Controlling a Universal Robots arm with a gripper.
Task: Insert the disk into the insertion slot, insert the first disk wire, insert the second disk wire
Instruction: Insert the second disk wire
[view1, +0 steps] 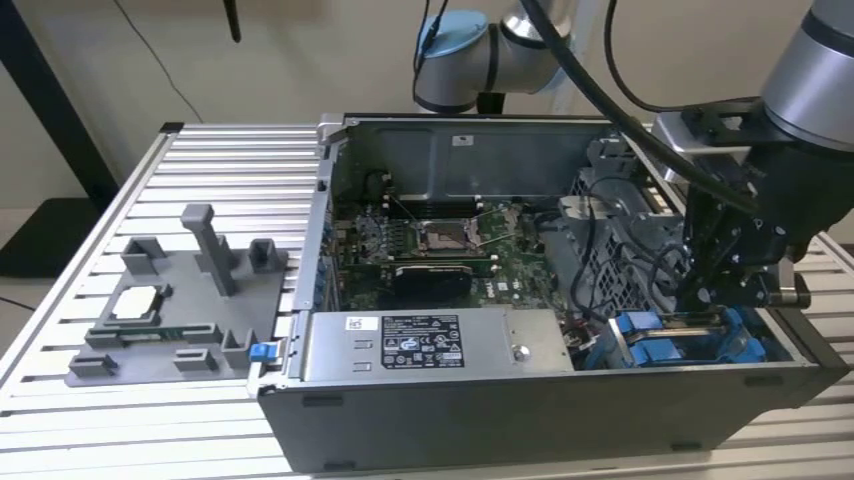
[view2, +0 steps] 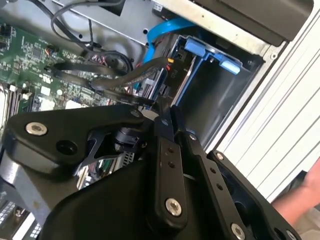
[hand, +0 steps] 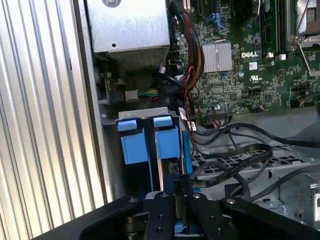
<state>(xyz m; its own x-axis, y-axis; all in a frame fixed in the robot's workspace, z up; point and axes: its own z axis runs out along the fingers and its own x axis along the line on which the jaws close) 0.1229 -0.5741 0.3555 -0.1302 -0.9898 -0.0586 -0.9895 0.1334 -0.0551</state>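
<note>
1. Setting: an open computer case (view1: 534, 400) lies on a slatted metal table (view1: 214, 160). The arm reaches down into the corner of the case at the exterior view's right.
2. End effector: the gripper (hand: 176, 187) stands directly over the insertion slot (hand: 135, 116). Its fingers (view2: 165, 150) are drawn together with almost no gap. Whether they pinch a cable end or nothing, I cannot tell.
3. Disk: the disk (hand: 167, 142) sits on edge in its blue carrier, down inside the slot, blue tabs level with the bay's metal lip. The first step appears complete.
4. Wires: black flat cables (hand: 235, 150) loop across the perforated cage (hand: 280, 170) toward the bay. A blue cable (view2: 160, 30) curves in beside the slot in the second wrist view. No connector is clearly seated on the disk.
5. Step in hand, as judged: the first disk wire.
6. Requirement: the next move calls for squaring the plug to the disk's socket and a straight, gentle push; loose cables nearby could snag.
</note>
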